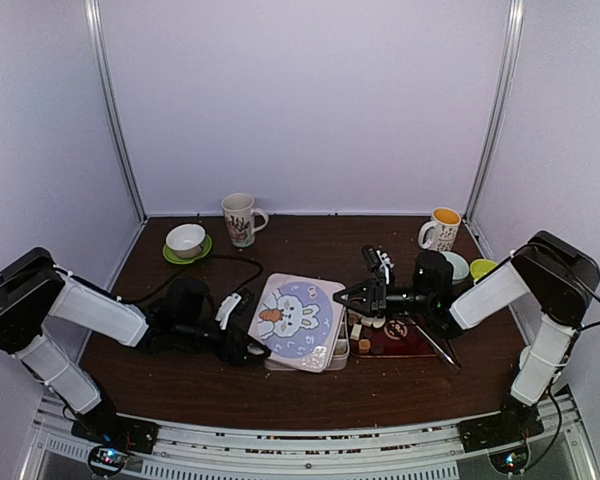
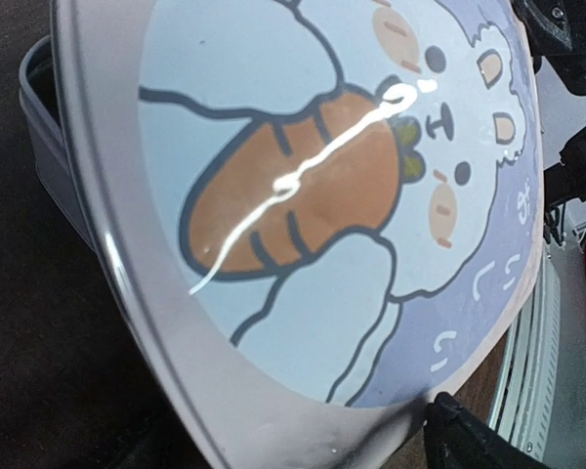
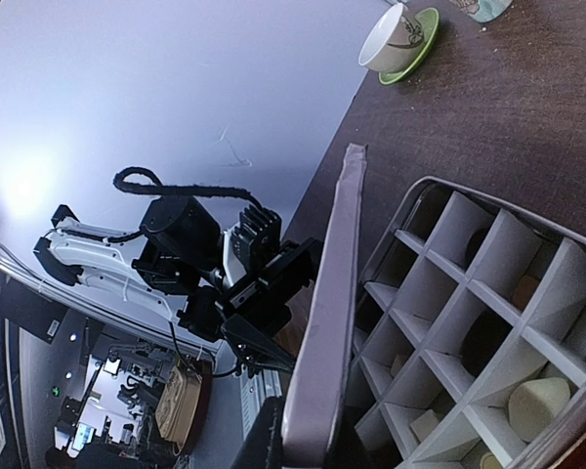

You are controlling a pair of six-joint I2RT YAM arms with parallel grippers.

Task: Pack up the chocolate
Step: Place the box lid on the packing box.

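The white box (image 1: 338, 356) sits mid-table, its divider grid (image 3: 469, 322) holding chocolate: a cream piece (image 3: 537, 405) and a tan one (image 3: 525, 289). More chocolate (image 1: 363, 345) lies loose just right of the box. The lid (image 1: 298, 318), printed with a rabbit and carrot (image 2: 293, 195), tilts over the box. My right gripper (image 1: 354, 295) is shut on the lid's right edge (image 3: 317, 391). My left gripper (image 1: 248, 348) is open at the lid's left edge, seen across it in the right wrist view (image 3: 264, 322). One finger (image 2: 469, 445) shows beneath the lid's rim.
Metal tongs (image 1: 435, 345) lie on a dark red mat (image 1: 405, 342) right of the box. A mug (image 1: 240, 218) and a bowl on a green saucer (image 1: 186, 241) stand back left. Another mug (image 1: 441, 230) and small dishes (image 1: 460, 265) stand back right.
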